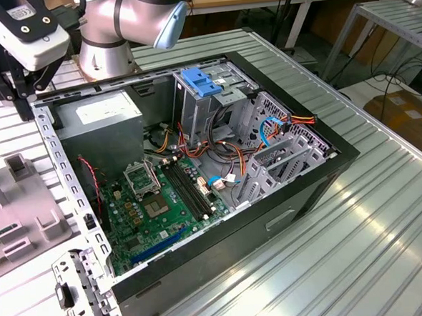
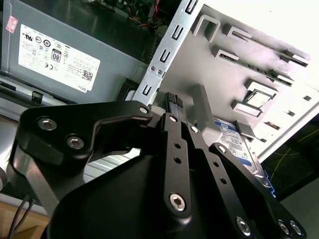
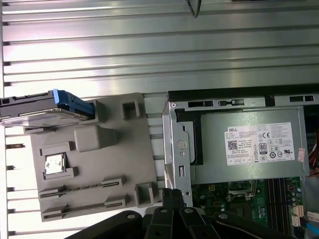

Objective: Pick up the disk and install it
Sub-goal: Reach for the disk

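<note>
**Item:** disk [image 3: 40, 107], blue-edged (not yet taken).
**Location:** corner pocket of the grey fixture tray [image 3: 99, 164], well apart from the fingertips and across the tray from them. The pocket presumably keeps it at a known spot for pickup.
**Gripper** [image 3: 172, 195]: fingers together, holding nothing, hovering where the tray meets the computer case [image 3: 177, 144].
**Power-supply box** [image 3: 249, 144]: inside the case, beyond the fingers on the side away from the disk.

**Around the work**

We see an open computer case [image 1: 299, 188] on the ribbed metal table [image 1: 374, 248]. Inside, a grey power supply [image 1: 101, 125] sits at the exterior view's far left, a green motherboard [image 1: 156, 204] nearer, and a blue bracket [image 1: 201, 83] farther right. A grey fixture tray [image 3: 94, 164] lies just beside the case.
</note>
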Available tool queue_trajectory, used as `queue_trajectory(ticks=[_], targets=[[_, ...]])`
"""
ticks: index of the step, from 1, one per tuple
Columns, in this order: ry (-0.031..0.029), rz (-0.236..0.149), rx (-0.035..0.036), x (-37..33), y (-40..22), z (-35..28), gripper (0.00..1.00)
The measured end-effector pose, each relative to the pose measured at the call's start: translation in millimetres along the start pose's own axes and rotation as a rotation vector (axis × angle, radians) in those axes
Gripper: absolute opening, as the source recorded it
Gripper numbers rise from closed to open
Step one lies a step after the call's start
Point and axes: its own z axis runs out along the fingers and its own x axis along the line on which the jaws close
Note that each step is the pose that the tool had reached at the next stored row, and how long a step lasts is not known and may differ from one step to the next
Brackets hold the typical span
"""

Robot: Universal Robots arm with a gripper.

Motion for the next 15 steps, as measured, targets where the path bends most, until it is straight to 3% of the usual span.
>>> queue_trajectory(ticks=[15], targets=[[0.0000,0.000,0.0000,10.1,-0.7,-0.2,0.11]])
